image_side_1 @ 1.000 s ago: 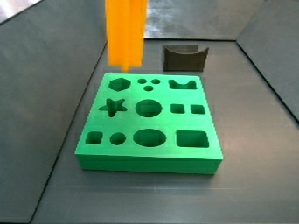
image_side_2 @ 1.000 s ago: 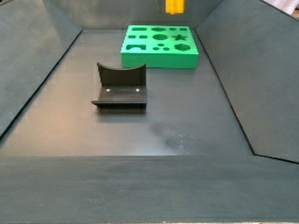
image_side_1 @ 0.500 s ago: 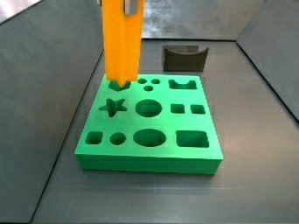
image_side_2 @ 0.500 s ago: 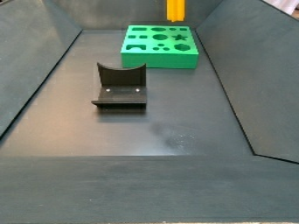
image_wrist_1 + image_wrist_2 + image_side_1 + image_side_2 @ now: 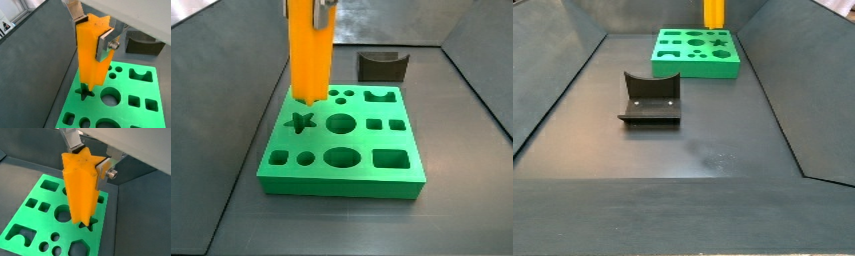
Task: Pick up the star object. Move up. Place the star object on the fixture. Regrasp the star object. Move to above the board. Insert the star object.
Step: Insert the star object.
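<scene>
Plainly, no brand, label or writing can be read on anything here. The gripper (image 5: 93, 37) comes down from above, its flat silver fingers (image 5: 105, 44) pinching the upper end of the star object (image 5: 92, 55), which hangs upright over the board (image 5: 133, 117). In both wrist views the bar's lower end sits just over the star-shaped hole (image 5: 87, 224), near one edge of the green slab; whether the tip has entered the hole cannot be told. In a side view the star object (image 5: 309, 55) stands against the board's (image 5: 345, 160) far left corner region, covering the hexagon cut-out there, with the star hole (image 5: 301, 122) showing just in front of it. The fixture (image 5: 382, 66) stands on the floor beyond the board's far edge, well apart from the bar. Only a side view from the opposite end shows the fixture's (image 5: 651, 98) base plate and bracket in full, with the board (image 5: 698, 52) behind it and just the bar's lower end (image 5: 714, 13) in sight.
</scene>
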You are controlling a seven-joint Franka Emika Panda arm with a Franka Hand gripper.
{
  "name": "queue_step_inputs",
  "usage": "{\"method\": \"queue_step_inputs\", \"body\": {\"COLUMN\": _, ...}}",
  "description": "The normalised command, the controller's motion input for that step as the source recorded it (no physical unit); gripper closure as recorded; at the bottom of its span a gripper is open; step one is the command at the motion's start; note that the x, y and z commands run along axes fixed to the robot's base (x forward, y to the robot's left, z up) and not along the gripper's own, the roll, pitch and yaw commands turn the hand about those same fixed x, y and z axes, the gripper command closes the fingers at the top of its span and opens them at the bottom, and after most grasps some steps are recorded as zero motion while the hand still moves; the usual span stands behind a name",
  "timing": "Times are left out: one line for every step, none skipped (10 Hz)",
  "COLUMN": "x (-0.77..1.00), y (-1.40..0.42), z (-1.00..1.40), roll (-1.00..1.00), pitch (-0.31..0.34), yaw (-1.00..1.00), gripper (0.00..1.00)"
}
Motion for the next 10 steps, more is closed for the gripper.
{"method": "queue_step_inputs", "body": {"x": 0.0, "y": -0.06, "z": -0.22, "roll": -0.12, "pitch": 0.0, "yaw": -0.02, "gripper": 1.0}}
{"method": "queue_step_inputs", "body": {"x": 0.0, "y": -0.07, "z": -0.21, "roll": -0.09, "pitch": 0.0, "yaw": -0.01, "gripper": 1.0}}
{"method": "queue_step_inputs", "body": {"x": 0.0, "y": -0.07, "z": -0.14, "roll": 0.0, "pitch": 0.0, "yaw": -0.02, "gripper": 1.0}}
{"method": "queue_step_inputs", "body": {"x": 0.0, "y": -0.04, "z": -0.05, "roll": 0.0, "pitch": 0.0, "yaw": -0.03, "gripper": 1.0}}
{"method": "queue_step_inputs", "body": {"x": 0.0, "y": -0.01, "z": -0.01, "roll": 0.0, "pitch": 0.0, "yaw": -0.03, "gripper": 1.0}}
{"method": "queue_step_inputs", "body": {"x": 0.0, "y": -0.01, "z": -0.1, "roll": 0.0, "pitch": 0.0, "yaw": -0.02, "gripper": 1.0}}
{"method": "queue_step_inputs", "body": {"x": -0.03, "y": -0.01, "z": -0.22, "roll": 0.0, "pitch": 0.0, "yaw": -0.02, "gripper": 1.0}}
{"method": "queue_step_inputs", "body": {"x": -0.06, "y": 0.0, "z": -0.26, "roll": -0.03, "pitch": 0.0, "yaw": 0.0, "gripper": 1.0}}
{"method": "queue_step_inputs", "body": {"x": -0.05, "y": 0.0, "z": -0.25, "roll": -0.05, "pitch": 0.0, "yaw": 0.0, "gripper": 1.0}}
{"method": "queue_step_inputs", "body": {"x": -0.04, "y": 0.0, "z": -0.23, "roll": -0.06, "pitch": 0.0, "yaw": 0.0, "gripper": 1.0}}
